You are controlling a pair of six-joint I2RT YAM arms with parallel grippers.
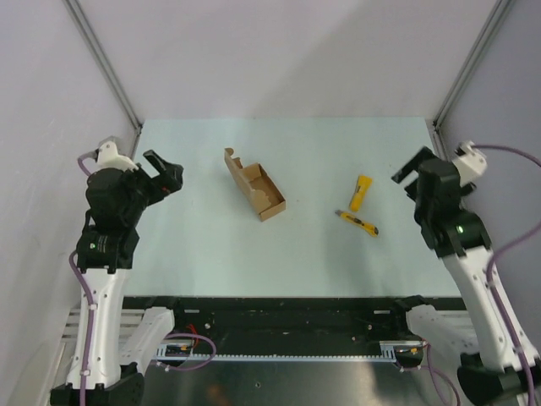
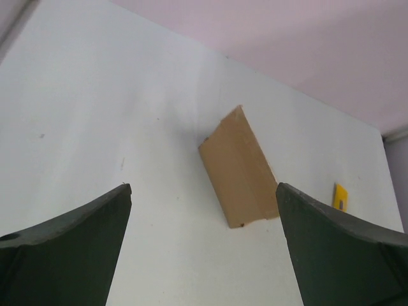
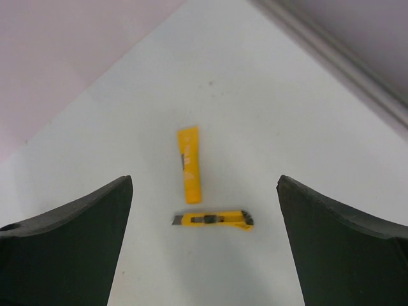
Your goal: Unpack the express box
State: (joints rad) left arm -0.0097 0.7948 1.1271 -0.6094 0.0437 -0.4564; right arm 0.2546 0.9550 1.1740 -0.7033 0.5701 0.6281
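The express box (image 1: 254, 188) lies open on the desk (image 1: 211, 245), a little left of centre. The left tool (image 1: 166, 172) and right tool (image 1: 408, 173) hang released at either side, grasping nothing.

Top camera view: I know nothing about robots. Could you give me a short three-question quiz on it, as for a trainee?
1. True or false: the express box lies with its lid open.
2. Which of these lies nearest the right gripper? A) the express box B) the small yellow item C) the left gripper
3. Fill in: both grippers' jaws stand ___ and hold nothing.
Key: 1 true; 2 B; 3 open.
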